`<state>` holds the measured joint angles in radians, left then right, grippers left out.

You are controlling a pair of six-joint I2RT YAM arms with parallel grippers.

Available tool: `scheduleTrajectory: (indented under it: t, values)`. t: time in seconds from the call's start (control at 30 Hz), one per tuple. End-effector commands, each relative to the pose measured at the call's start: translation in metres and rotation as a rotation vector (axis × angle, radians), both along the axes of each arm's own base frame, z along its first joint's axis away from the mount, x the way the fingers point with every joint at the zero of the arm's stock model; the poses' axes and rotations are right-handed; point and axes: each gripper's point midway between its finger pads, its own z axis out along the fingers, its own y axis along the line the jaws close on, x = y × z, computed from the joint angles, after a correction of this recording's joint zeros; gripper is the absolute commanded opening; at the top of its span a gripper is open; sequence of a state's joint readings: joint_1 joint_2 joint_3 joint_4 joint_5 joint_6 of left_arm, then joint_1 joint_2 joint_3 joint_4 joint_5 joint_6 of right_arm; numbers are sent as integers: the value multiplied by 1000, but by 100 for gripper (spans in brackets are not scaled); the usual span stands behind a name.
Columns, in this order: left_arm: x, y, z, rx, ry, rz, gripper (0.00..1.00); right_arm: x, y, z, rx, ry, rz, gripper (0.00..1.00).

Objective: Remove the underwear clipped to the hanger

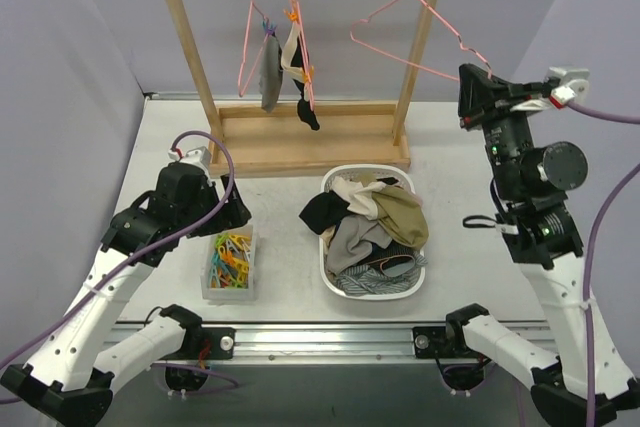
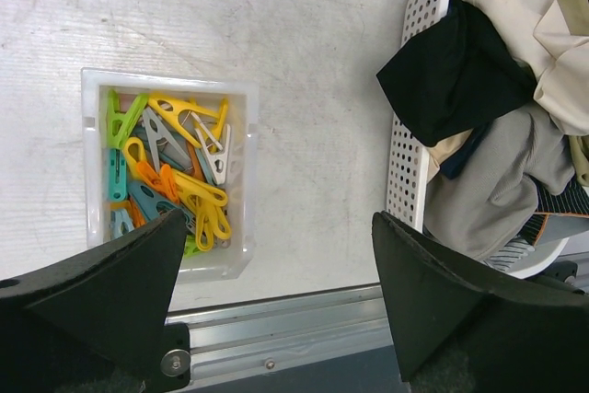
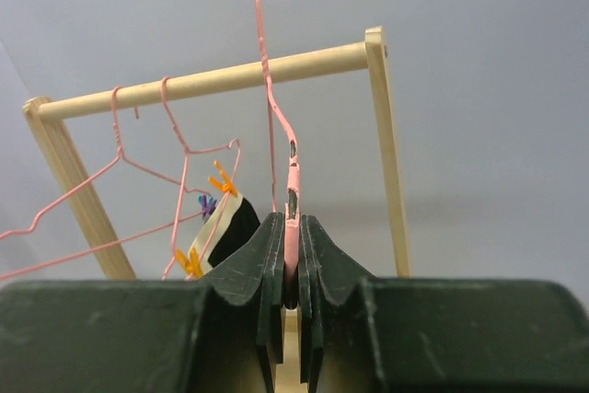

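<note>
Two pieces of underwear hang clipped on pink wire hangers on the wooden rack (image 1: pixel 300 142): a grey one (image 1: pixel 270 72) and a black-and-white one (image 1: pixel 297 82), the latter also in the right wrist view (image 3: pixel 228 225) with orange clips. A third pink hanger (image 1: pixel 420 32) hangs bare at the right. My right gripper (image 1: pixel 468 75) is shut on its wire (image 3: pixel 293 192). My left gripper (image 2: pixel 276 301) stands open and empty well above the table, between the clip box (image 2: pixel 241 98) and the basket (image 2: pixel 409 149). An olive-green cloth (image 1: pixel 400 215) lies on the heap in the basket.
The white basket (image 1: pixel 335 282) of mixed clothes sits at the table's middle front. A clear box of coloured plastic clips (image 1: pixel 230 259) stands left of it. A metal rail (image 2: pixel 276 329) runs along the near table edge. Grey walls close in both sides.
</note>
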<state>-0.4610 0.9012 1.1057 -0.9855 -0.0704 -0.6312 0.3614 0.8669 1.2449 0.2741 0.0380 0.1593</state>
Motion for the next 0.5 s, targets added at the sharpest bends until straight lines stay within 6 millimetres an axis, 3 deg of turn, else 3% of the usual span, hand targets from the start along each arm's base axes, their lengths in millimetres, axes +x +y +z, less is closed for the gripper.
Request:
scheduleTrajectory:
  t: [0.0,0.07,0.13,0.27,0.37,0.47]
  values:
    - [11,-1,9,-6,-59,-4,91,8,-6,57,35,-169,-58,0]
    - [12,-2,9,-3,-62,-8,91,30,0,52,20,-153,-72,0]
    - [12,-2,8,0,-59,-9,91,40,-2,55,31,-150,-101,0]
    - [12,-3,8,-6,-58,-13,91,67,-4,43,43,-109,-159,0]
    - [10,-2,8,-7,-59,-12,91,80,-7,31,47,-75,-190,0]
    - [7,-1,9,-14,-60,-9,91,76,-5,20,34,-50,-167,0]
